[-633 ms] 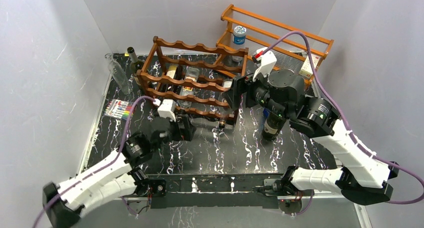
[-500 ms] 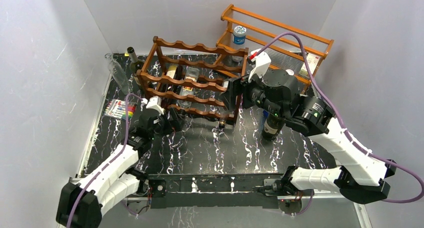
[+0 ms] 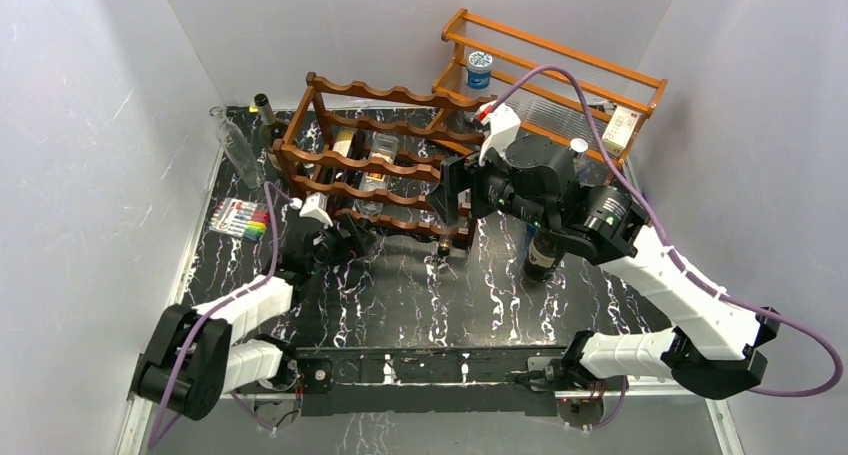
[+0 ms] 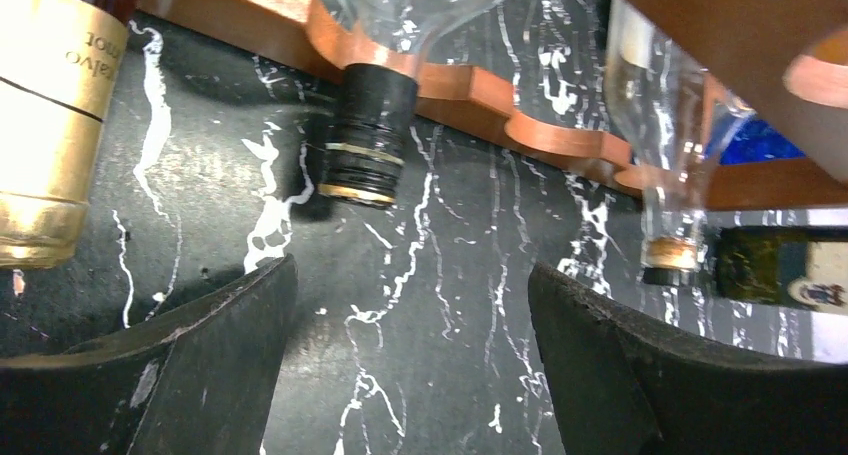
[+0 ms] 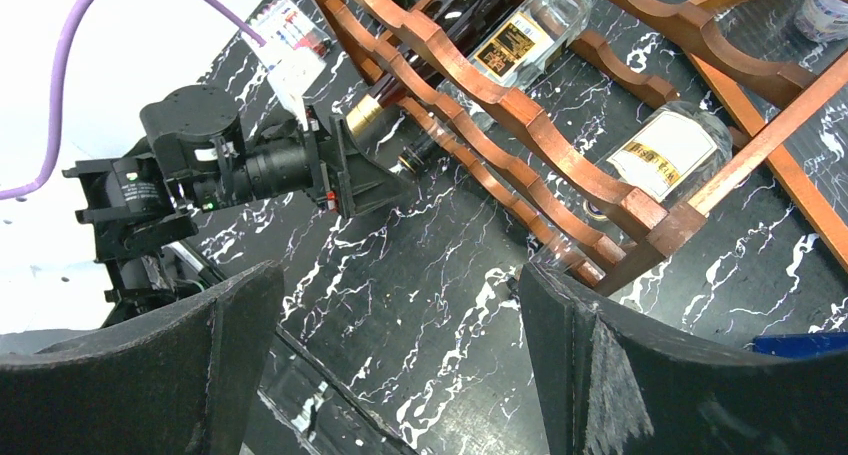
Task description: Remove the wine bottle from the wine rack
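The dark reddish-brown wine rack [image 3: 385, 165] stands mid-table with several bottles lying in its slots. In the left wrist view its bottom rail [image 4: 480, 105] crosses the top. A black-capped bottle neck [image 4: 368, 135] pokes out just ahead of my open, empty left gripper [image 4: 410, 355]. A gold-foil neck [image 4: 45, 125] is to its left and a clear corked neck [image 4: 668, 195] to its right. My left gripper [image 3: 355, 241] sits low at the rack's front left. My right gripper [image 3: 455, 190] is open and empty, above the rack's right front end [image 5: 640, 225].
A lighter orange shelf [image 3: 560, 65] with a blue-lidded jar [image 3: 479, 70] stands at the back right. A dark bottle [image 3: 543, 255] stands upright under the right arm. A marker pack [image 3: 240, 218], a clear glass cylinder [image 3: 238, 150] and another bottle [image 3: 266, 115] are at the left.
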